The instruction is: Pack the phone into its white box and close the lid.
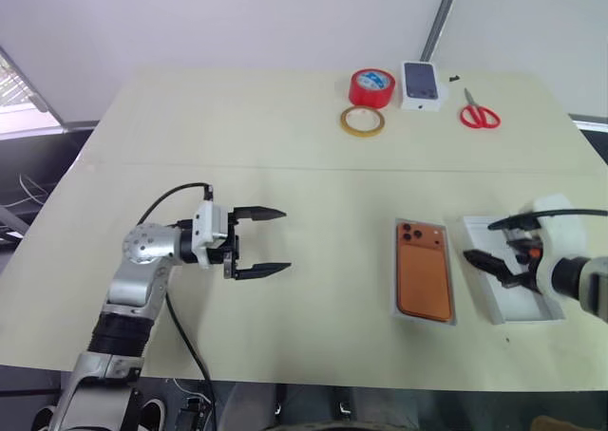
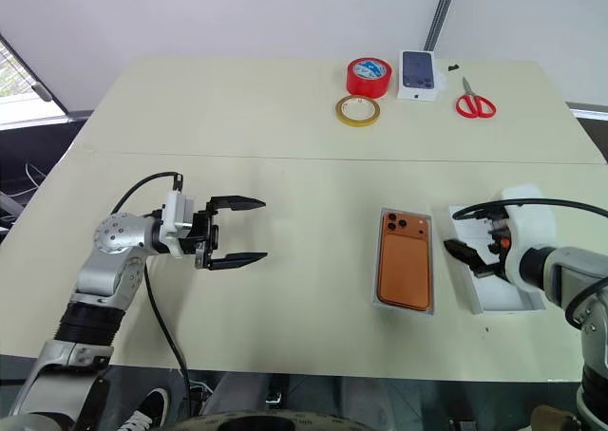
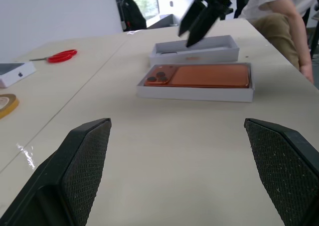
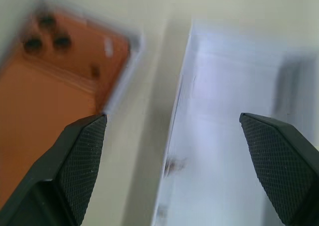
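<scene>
The orange phone lies back up inside the shallow white box on the right half of the table, its camera lenses at the far end. Just right of it the white lid lies with its hollow side up. My right gripper hovers open over the lid's far end, with nothing between its fingers. In the right wrist view the lid and the phone sit side by side under it. My left gripper is open and empty, held level over bare table well left of the phone and pointing toward it.
At the table's far edge stand a red tape roll, a thin yellowish tape ring, a small white box with a phone picture and red scissors. A seated person is beyond the table's right side.
</scene>
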